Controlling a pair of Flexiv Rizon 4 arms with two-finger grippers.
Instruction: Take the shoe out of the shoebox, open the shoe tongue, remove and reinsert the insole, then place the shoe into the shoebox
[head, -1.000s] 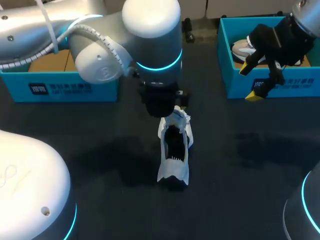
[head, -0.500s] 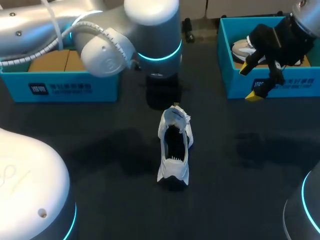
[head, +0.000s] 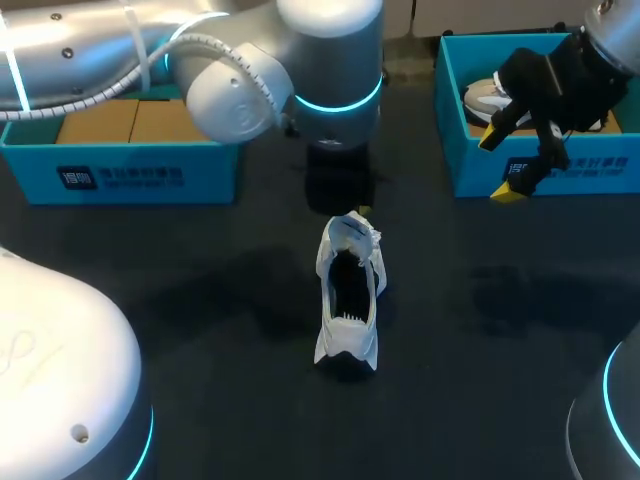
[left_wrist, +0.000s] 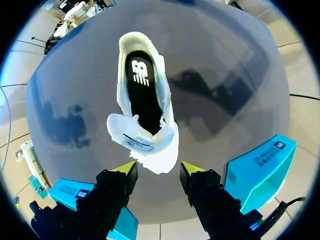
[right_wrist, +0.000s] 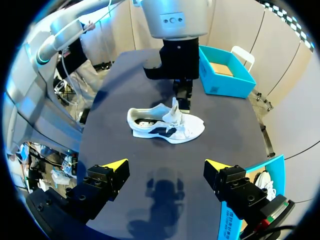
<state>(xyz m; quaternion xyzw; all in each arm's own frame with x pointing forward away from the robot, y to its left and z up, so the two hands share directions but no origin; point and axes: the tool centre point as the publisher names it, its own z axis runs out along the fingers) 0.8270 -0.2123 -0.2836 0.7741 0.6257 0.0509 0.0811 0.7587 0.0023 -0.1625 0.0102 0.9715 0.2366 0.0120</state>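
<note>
- The white shoe (head: 348, 295) is lying upright on its sole in the middle of the dark table (head: 200, 300), outside both boxes. Its toe is pointing toward the far edge and its heel toward the near edge.
- Its tongue (left_wrist: 132, 135) is standing pulled up toward the toe, and the black insole (left_wrist: 142, 90) is showing inside the opening.
- The left gripper (left_wrist: 157, 172) is hanging over the toe end of the shoe. Its fingers are partly open, one yellow tip off to each side of the toe, and it is gripping nothing.
- The right gripper (head: 503, 163) is hovering above the near wall of the blue box (head: 480, 170) at the far right corner. Its fingers are standing far apart and holding nothing, well apart from the shoe on the table.
- That right box is holding a second shoe (head: 485, 100) against its far side.
- Another blue box (head: 150, 170) is sitting at the far left corner, under the left arm, with brown cardboard showing inside.
</note>
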